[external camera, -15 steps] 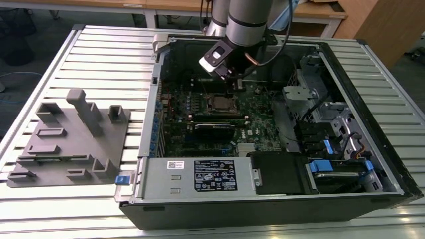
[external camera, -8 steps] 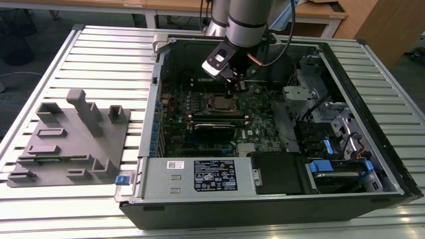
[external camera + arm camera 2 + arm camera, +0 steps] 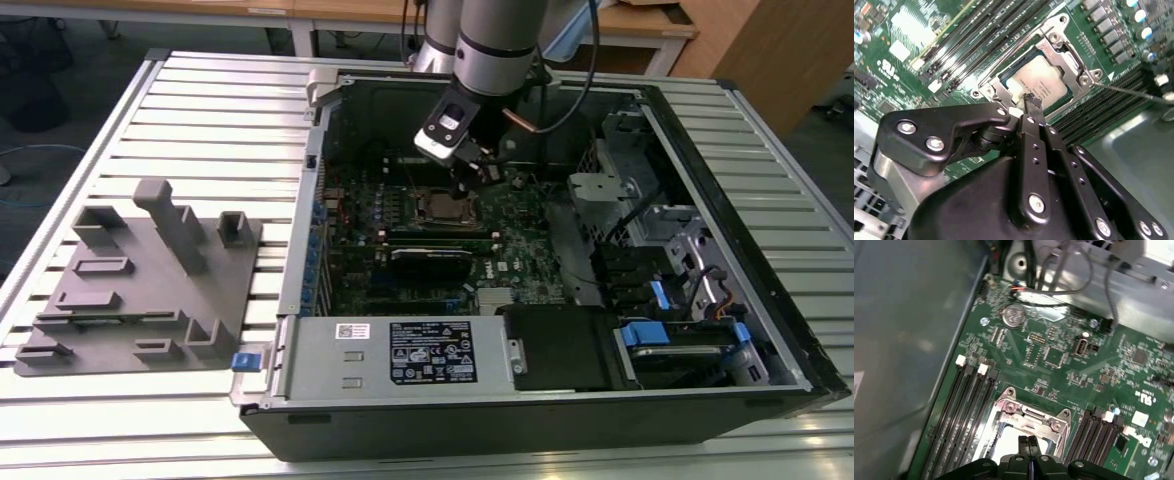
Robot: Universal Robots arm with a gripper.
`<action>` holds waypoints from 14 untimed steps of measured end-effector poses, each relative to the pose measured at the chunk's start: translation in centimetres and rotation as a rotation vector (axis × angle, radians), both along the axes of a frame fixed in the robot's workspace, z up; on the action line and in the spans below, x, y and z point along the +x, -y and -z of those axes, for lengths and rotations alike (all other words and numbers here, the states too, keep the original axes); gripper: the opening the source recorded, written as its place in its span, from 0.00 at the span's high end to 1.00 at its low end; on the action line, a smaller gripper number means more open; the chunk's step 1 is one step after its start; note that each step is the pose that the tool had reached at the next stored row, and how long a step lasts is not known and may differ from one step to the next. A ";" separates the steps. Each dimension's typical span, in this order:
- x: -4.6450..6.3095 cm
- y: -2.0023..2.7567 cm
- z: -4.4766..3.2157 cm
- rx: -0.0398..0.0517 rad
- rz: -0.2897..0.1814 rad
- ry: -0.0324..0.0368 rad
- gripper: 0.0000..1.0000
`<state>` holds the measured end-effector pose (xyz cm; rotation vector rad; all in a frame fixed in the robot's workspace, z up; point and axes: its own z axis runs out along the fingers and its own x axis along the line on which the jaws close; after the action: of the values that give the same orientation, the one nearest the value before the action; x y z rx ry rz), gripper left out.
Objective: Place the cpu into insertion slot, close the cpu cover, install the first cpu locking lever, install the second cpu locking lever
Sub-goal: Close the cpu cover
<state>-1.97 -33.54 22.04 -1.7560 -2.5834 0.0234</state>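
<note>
"While the gripper (image 3: 1031,101) hangs this low, can you tell what its fingers are doing?"

"Pinched together, tip against tip, with nothing between them. The first wrist view shows the gripper (image 3: 1028,441) the same way. The tips point at the near edge of the cpu (image 3: 1040,82); whether they touch it I cannot tell."

"And the chip?"

"Lying flat in the insertion slot (image 3: 419,207). The cpu cover (image 3: 1068,56) is folded down around it, its opening framing the metal top. I judge the first two steps done and a lever in hand."

"Which lever?"

"A thin metal rod (image 3: 1134,92) runs out from the cover's corner. I take it for a locking lever, and it looks not yet hooked."

"How to do that well?"

"Use the closed tips as one blunt finger. Put the pressure on the rod, not the chip. Guide it sideways under its catch, clear of the memory slots (image 3: 966,405) flanking the socket."

"Farther out?"

"In the exterior view the gripper (image 3: 470,172) stands at one o'clock of the socket, inside the open computer case (image 3: 787,370). A power supply (image 3: 400,355) lies at six o'clock. A grey fixture tray (image 3: 134,290) rests on the table (image 3: 200,100) at nine o'clock, well apart."
</note>
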 end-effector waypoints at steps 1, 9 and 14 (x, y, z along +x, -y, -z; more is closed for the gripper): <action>0.0 0.00 0.00 -0.0001 -0.014 0.0000 0.90; 0.0 0.00 0.00 0.0000 -0.062 0.0001 0.90; 0.0 0.00 0.00 -0.0001 -0.144 0.0001 0.90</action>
<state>-2.00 -33.54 22.03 -1.5663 -2.7040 0.0254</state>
